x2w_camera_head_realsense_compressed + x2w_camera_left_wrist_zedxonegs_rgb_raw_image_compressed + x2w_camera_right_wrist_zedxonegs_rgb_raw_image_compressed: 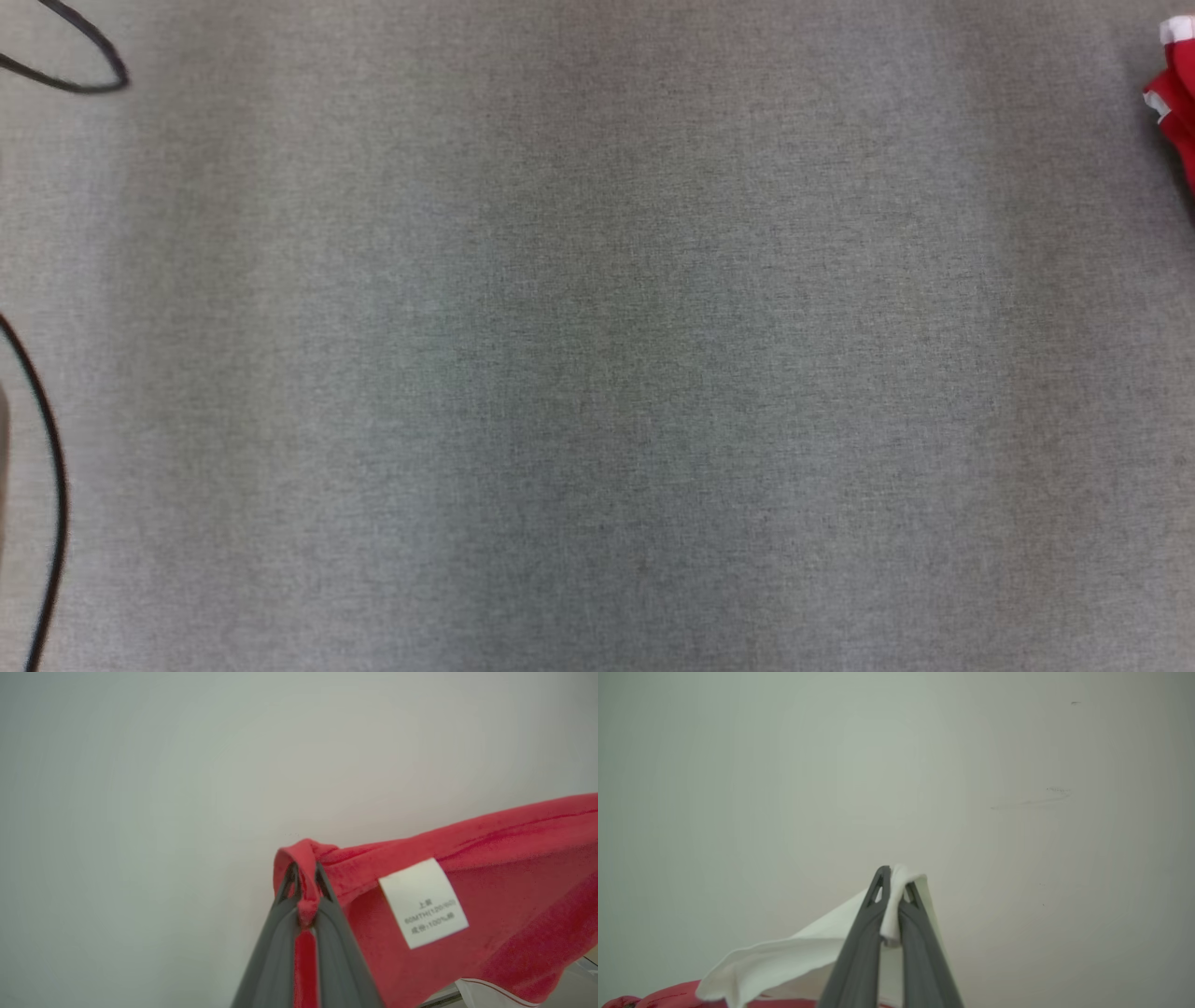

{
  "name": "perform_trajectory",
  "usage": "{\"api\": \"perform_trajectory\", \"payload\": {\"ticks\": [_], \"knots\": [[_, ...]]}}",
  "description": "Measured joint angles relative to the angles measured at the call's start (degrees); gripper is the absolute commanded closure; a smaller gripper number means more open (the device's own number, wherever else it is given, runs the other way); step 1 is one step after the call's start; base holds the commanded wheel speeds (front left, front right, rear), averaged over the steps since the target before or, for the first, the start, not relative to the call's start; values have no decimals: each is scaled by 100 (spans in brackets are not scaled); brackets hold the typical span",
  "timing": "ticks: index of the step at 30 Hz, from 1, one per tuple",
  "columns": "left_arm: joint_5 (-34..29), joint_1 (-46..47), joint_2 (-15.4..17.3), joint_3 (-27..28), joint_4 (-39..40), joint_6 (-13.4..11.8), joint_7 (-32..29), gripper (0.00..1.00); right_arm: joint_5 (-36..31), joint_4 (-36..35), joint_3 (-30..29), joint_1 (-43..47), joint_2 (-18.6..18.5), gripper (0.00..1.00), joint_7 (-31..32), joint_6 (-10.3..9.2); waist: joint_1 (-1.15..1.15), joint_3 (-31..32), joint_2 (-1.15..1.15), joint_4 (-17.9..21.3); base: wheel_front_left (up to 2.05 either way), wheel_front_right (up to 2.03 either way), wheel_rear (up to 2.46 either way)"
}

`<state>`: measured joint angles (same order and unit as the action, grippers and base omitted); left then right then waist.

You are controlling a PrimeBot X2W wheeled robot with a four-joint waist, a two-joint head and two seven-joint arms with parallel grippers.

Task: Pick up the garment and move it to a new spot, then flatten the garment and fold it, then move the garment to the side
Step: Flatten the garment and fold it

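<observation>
A white sewn-in label sits on the red garment, just beside the pinched fold. It has three short lines of grey print, too blurred to read with confidence. The lowest seems to contain "100%" among Chinese characters, and the middle one looks like "60MTH" with figures in brackets.

The left pincer is pressed together on a red fold of the garment, with cloth bulging over its tips and running down between the fingers. From that fold the garment stretches away to the frame edge and is cut off. A white hem shows at its lower border.

The right pincer pinches a white part of the garment. A sliver of red lies below that white cloth at the frame's bottom.

In the head view only a red-and-white scrap of another garment shows, cut off at the edge of the grey woven surface. A black cable lies well apart from that other garment on the opposite side, also cut off.
</observation>
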<state>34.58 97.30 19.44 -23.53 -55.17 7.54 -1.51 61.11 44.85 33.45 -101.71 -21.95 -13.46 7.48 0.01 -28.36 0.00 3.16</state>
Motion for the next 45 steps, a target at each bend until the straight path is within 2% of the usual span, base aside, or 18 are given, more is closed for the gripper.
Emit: {"api": "perform_trajectory", "payload": {"ticks": [3,8,14,23,35,39,45], "knots": [[260,-114,-24,-201,-33,0,-91,100,107,-30,326,158,-109,100,250,0,0,-35,0,-13,0,0,0],[632,-745,74,-717,15,0,-244,100,400,-275,902,904,-370,100,697,0,0,49,0,-42,0,0,0],[1360,-1593,466,-1336,444,0,-668,100,826,-890,1441,1780,-821,100,1110,0,0,352,0,-36,0,0,0],[2481,-3165,1239,-2455,1597,0,-1690,100,1411,-1745,2365,3353,-1608,100,2421,0,-2,1212,0,9,0,0,0],[3441,-4999,1956,-3118,2824,-14,-2550,100,2091,-2971,3207,5151,-2601,100,4050,0,-3,2443,0,57,0,0,0],[3723,-5513,2259,-3211,3445,-176,-2866,100,2210,-3493,3351,5584,-2961,100,4389,0,-3,2678,0,73,0,0,0],[4167,-6236,2942,-3356,4579,-653,-3434,100,2313,-4345,3505,6088,-3601,100,4878,0,-2,2775,1,65,0,0,0]]}}
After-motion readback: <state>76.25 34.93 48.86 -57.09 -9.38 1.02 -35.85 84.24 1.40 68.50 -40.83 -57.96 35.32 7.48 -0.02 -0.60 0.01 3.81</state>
